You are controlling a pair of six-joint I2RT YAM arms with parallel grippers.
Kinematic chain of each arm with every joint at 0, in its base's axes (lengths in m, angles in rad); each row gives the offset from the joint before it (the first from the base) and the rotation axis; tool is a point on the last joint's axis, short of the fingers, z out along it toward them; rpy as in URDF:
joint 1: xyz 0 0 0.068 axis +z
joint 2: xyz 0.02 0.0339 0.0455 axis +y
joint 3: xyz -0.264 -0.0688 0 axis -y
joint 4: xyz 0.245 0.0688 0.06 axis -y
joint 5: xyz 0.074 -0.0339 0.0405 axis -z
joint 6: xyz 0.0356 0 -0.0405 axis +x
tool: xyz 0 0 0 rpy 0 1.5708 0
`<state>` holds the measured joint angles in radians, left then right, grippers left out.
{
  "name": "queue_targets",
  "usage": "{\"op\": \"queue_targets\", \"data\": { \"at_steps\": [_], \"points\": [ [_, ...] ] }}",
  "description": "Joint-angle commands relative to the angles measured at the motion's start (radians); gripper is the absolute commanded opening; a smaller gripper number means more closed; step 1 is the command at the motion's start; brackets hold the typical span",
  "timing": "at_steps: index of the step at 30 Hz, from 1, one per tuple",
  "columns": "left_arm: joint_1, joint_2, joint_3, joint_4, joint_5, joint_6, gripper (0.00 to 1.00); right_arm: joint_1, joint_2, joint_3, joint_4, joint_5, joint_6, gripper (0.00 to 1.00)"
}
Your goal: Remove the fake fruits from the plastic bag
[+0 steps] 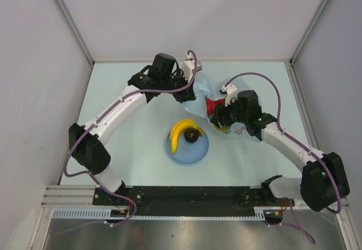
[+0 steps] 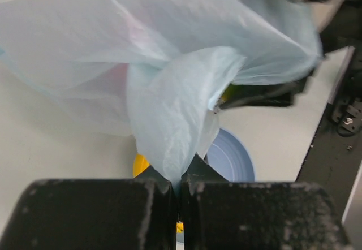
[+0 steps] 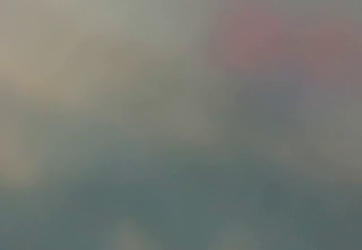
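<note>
The plastic bag (image 1: 210, 91) lies at the back middle of the table, pale blue and crumpled. My left gripper (image 1: 194, 93) is shut on a fold of the bag (image 2: 169, 91) and holds it up; the film runs down between its jaws (image 2: 181, 176). My right gripper (image 1: 217, 116) is pushed into the bag's mouth, next to a red fruit (image 1: 212, 106). Its fingertips are hidden by film, and the right wrist view is only a blur. A yellow banana (image 1: 181, 130) and a dark maroon fruit (image 1: 192, 135) lie on the blue plate (image 1: 186, 155).
The blue plate (image 2: 232, 159) sits in front of the bag, in the middle of the table, with the banana (image 2: 141, 164) showing behind my left fingers. White walls enclose the table on three sides. A black rail runs along the near edge.
</note>
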<state>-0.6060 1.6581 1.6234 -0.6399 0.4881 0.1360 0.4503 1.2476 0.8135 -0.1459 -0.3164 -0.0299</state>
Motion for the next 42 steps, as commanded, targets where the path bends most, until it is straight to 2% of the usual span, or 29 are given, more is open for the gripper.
{"op": "queue_targets", "data": {
  "at_steps": [1, 4, 6, 10, 16, 19, 22, 27, 33, 42],
  "points": [
    [-0.005, -0.08, 0.052, 0.005, 0.145, 0.042, 0.0, -0.038, 0.048, 0.007, 0.112, 0.069, -0.01, 0.49],
    [-0.005, -0.075, 0.041, 0.011, 0.116, 0.025, 0.0, -0.047, 0.062, 0.039, 0.086, 0.056, -0.027, 0.47],
    [-0.005, -0.067, 0.033, 0.016, 0.037, 0.024, 0.0, -0.01, 0.047, 0.073, 0.03, 0.034, -0.057, 0.46],
    [-0.003, -0.011, 0.043, 0.016, -0.052, 0.02, 0.0, 0.131, -0.052, 0.081, -0.073, -0.001, -0.177, 0.45],
    [-0.001, 0.031, 0.041, 0.022, -0.062, 0.011, 0.0, 0.318, -0.218, 0.081, -0.227, -0.018, -0.351, 0.45],
    [0.009, 0.049, 0.059, 0.028, -0.043, -0.021, 0.0, 0.372, -0.246, 0.081, -0.326, -0.039, -0.486, 0.44],
    [0.017, 0.057, 0.11, 0.023, -0.045, -0.018, 0.0, 0.39, -0.217, 0.076, -0.383, -0.093, -0.55, 0.43],
    [0.035, 0.058, 0.13, 0.016, -0.04, -0.012, 0.0, 0.427, -0.114, 0.078, -0.337, -0.139, -0.596, 0.43],
    [0.045, 0.02, 0.055, 0.032, -0.02, -0.018, 0.0, 0.432, 0.022, 0.078, -0.206, -0.115, -0.578, 0.47],
    [0.055, -0.098, -0.045, 0.045, -0.014, -0.001, 0.0, 0.439, 0.145, 0.078, -0.095, -0.093, -0.576, 0.46]
  ]
}}
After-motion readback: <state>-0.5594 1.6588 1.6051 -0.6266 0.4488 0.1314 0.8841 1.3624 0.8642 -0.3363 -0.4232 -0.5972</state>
